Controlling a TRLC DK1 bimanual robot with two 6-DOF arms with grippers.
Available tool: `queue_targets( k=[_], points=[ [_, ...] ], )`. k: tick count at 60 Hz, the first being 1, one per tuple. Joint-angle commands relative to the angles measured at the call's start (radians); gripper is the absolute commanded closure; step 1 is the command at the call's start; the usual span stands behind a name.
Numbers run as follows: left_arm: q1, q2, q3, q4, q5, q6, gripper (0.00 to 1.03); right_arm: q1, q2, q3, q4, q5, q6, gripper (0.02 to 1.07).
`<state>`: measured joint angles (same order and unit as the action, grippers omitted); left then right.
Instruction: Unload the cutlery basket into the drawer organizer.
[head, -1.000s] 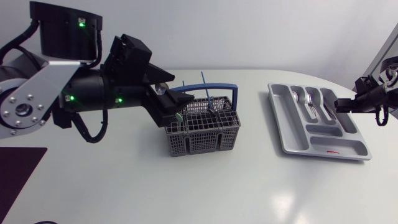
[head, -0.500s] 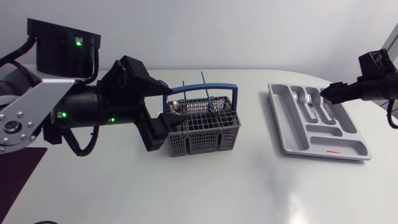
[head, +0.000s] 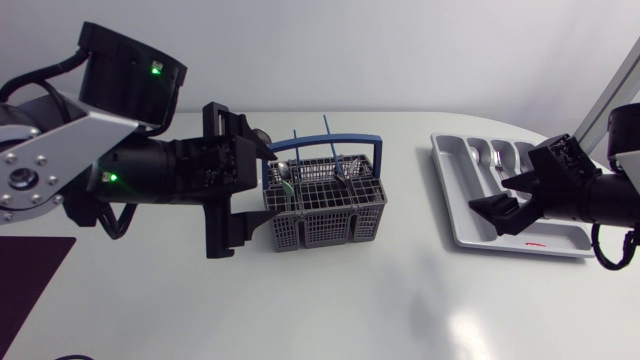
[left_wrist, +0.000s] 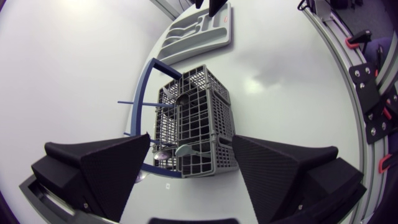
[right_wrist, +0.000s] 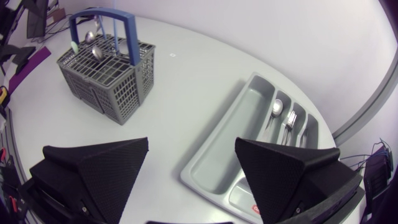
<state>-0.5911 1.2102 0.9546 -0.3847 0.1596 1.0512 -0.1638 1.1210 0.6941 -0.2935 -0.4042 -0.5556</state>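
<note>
The grey mesh cutlery basket (head: 325, 205) with a blue handle (head: 330, 143) stands mid-table and holds spoons (right_wrist: 96, 52) and thin blue-handled pieces. My left gripper (head: 238, 192) is open just left of the basket, one finger high and one low, holding nothing. In the left wrist view the basket (left_wrist: 196, 118) lies ahead of the open left gripper (left_wrist: 191, 148), with a spoon (left_wrist: 186, 150) at its near end. The grey drawer organizer (head: 465, 215) lies at the right, with spoons and forks (head: 497, 160) in its far slots. My right gripper (head: 507, 200) hangs open and empty over the organizer (right_wrist: 249, 149).
A dark purple mat (head: 25, 270) lies at the table's front left corner. The organizer's long front slot bears a small red mark (head: 537, 243). Bare white tabletop (head: 410, 290) stretches between the basket and the organizer and along the front.
My left gripper has drawn back from above the basket to its left side and turned. My right gripper has opened wider and moved from the organizer's far slots toward its middle.
</note>
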Motion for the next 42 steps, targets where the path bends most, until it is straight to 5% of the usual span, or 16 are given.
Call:
queue_targets(
  k=[1,23,42],
  points=[
    [0.002,0.052,0.058,-0.033,-0.022,0.105,0.07,0.044,-0.056,-0.048,0.014,-0.005,-0.036,0.07],
    [-0.029,0.223,0.196,-0.152,-0.149,0.309,0.12,0.323,-0.227,-0.148,0.044,0.061,-0.01,0.07],
    [-0.012,0.365,0.329,-0.218,-0.189,0.4,0.3,0.483,-0.178,-0.151,0.117,0.108,0.039,0.07]
  ],
)
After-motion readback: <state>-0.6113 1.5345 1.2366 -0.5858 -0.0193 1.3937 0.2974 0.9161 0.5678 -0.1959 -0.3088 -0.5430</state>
